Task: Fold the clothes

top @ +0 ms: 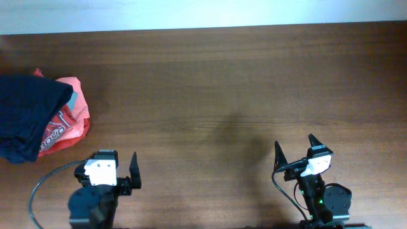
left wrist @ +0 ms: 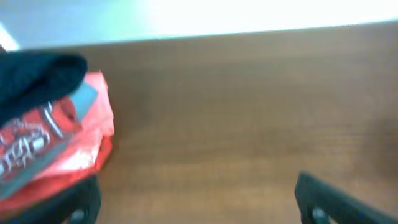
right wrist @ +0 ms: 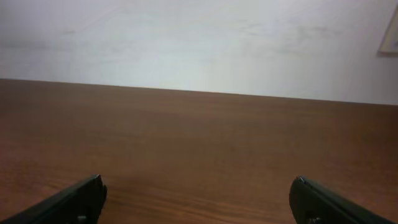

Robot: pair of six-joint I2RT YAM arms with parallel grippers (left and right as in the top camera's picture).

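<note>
The dark navy garment [top: 25, 117] lies bunched at the table's left edge, on top of a red T-shirt. It also shows at the upper left of the left wrist view [left wrist: 37, 78]. My left gripper [top: 108, 162] is open and empty near the front edge, to the right of and nearer than the pile; its fingers frame bare wood in the left wrist view [left wrist: 199, 199]. My right gripper [top: 294, 143] is open and empty at the front right, far from the clothes, over bare wood in the right wrist view [right wrist: 199, 193].
A red T-shirt with white lettering [top: 67, 124] lies crumpled under the navy garment and shows in the left wrist view [left wrist: 81, 143]. The brown wooden table [top: 222, 95] ends at a white wall at the back.
</note>
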